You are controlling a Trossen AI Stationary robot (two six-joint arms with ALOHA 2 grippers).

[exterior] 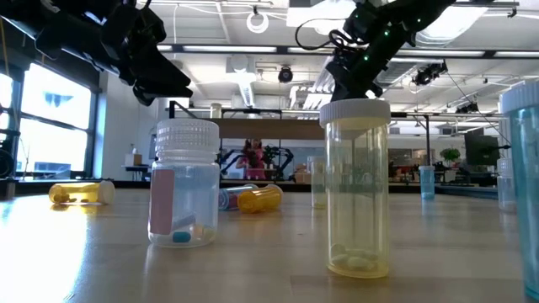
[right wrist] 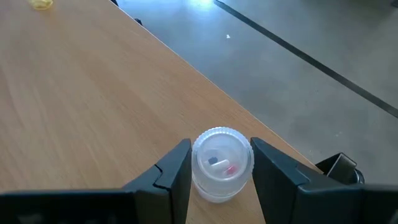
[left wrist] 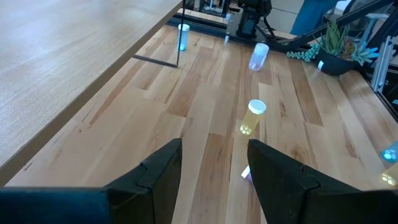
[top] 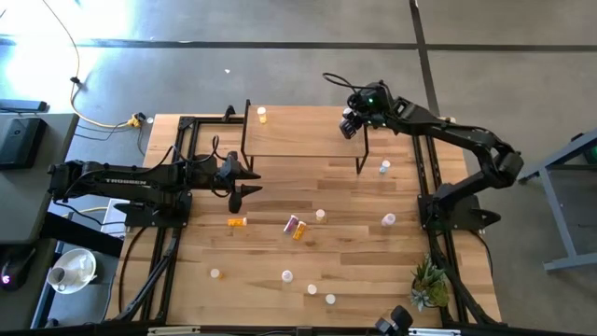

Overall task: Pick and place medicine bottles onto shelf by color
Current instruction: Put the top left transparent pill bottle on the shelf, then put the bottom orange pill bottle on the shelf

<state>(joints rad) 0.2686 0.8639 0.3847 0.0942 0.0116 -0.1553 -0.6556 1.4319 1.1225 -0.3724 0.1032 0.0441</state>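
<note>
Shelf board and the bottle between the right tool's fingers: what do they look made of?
Shelf: looks like light wood with a matte finish; straight grain lines run along it. Its thin legs look like black metal.
Bottle: seemingly clear plastic with a ribbed pale cap; pills show through it. It stands on the board's corner between the right tool's fingers.

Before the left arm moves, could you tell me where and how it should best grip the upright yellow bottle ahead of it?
Grip the yellow bottle around its body just under the white cap, descending from above: it stands upright and apart from other bottles.
</note>
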